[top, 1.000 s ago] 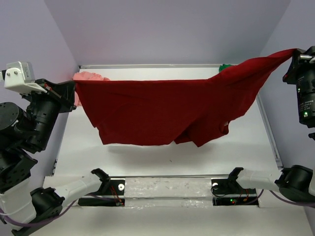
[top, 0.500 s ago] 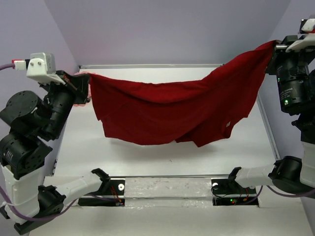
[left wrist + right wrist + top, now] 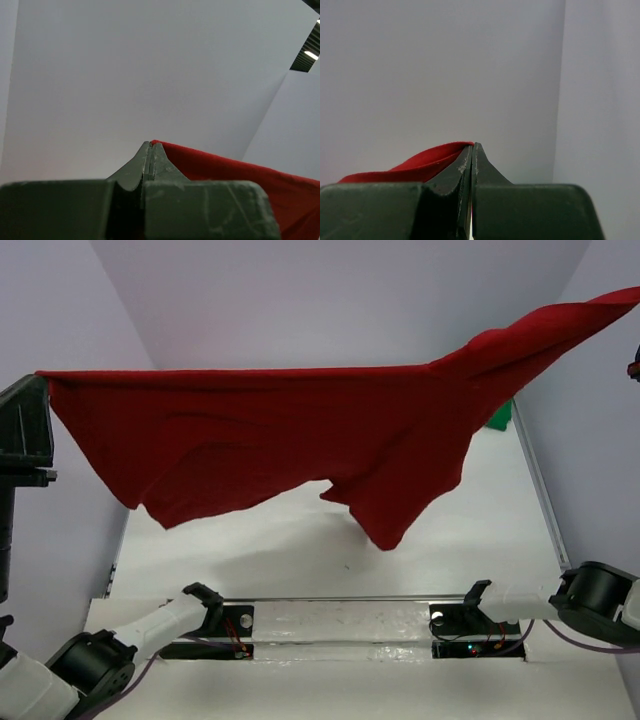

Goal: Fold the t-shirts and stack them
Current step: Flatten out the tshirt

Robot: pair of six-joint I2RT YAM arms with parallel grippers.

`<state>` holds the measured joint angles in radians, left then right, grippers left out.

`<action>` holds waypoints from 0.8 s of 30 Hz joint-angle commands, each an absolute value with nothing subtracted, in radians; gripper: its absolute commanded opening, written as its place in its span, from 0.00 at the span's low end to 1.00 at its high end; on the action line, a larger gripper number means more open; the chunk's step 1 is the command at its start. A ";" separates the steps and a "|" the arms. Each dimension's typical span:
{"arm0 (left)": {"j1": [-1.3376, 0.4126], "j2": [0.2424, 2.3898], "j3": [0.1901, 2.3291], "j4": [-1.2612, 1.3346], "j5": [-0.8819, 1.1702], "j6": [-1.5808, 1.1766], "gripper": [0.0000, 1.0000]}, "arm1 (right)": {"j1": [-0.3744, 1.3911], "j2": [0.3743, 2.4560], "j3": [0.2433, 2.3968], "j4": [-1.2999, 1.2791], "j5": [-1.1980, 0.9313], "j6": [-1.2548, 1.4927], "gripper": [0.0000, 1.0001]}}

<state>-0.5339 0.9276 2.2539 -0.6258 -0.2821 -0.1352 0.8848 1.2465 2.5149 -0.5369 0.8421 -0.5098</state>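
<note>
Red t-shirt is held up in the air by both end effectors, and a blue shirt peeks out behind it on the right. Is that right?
Not blue: the top external view shows a green shirt peeking out on the right. The rest holds: the left end effector and right end effector hold the red t-shirt up in the air.
</note>
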 commanded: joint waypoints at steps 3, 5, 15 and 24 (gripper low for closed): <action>-0.519 0.989 2.232 -0.594 -0.281 -0.109 0.00 | 0.897 1.249 2.473 -0.439 0.796 -0.592 0.00; -0.512 0.976 2.183 -0.595 -0.275 -0.109 0.00 | 0.897 1.218 2.447 -0.437 0.813 -0.591 0.00; -0.505 1.049 2.174 -0.607 -0.273 -0.100 0.00 | 0.977 1.241 2.379 -0.258 0.919 -0.771 0.00; -0.489 0.913 2.051 -0.623 -0.253 -0.135 0.00 | 1.069 1.218 2.339 -0.155 1.032 -0.897 0.00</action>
<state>-0.5072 0.9970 2.0842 -0.6716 -0.2726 -0.1329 1.0561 1.2434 2.3428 -0.2432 0.9779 -0.8200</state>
